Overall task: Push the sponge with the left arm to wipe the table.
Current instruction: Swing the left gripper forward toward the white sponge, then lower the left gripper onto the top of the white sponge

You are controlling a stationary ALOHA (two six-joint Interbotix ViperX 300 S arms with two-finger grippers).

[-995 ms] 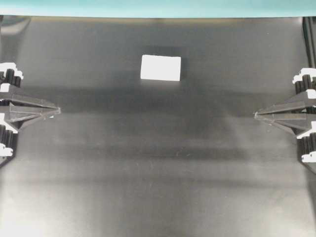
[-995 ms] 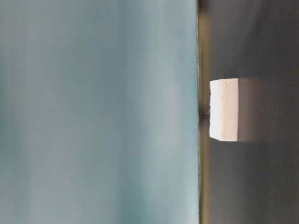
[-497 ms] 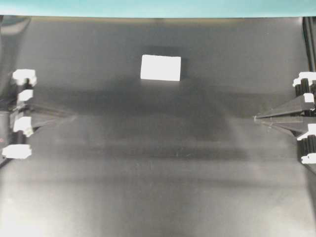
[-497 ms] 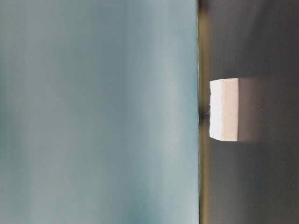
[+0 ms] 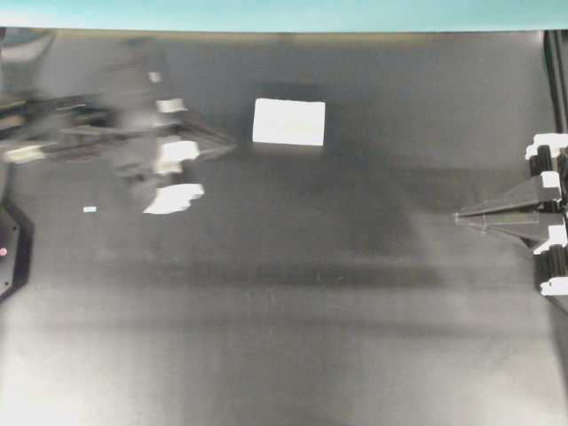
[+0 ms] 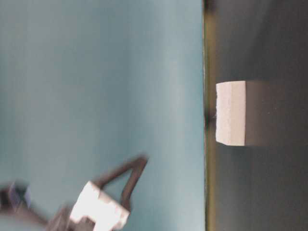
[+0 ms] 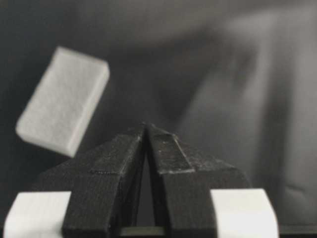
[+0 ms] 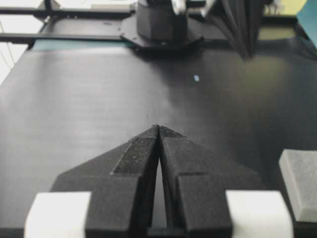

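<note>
The white sponge lies on the black table near its far teal edge. It also shows in the table-level view, the left wrist view and the right wrist view. My left gripper is shut and empty, blurred with motion, raised above the table, its tip a little left of the sponge and apart from it. In the left wrist view the tips meet. My right gripper is shut and empty at the right edge; its tips meet.
A tiny pale speck lies on the table at the left; it also shows in the right wrist view. The left arm's base sits at the left edge. A teal strip runs along the far edge.
My left arm has swung out from the left edge, down and toward the sponge, and now shows in the table-level view. The sponge and the right arm have not moved.
</note>
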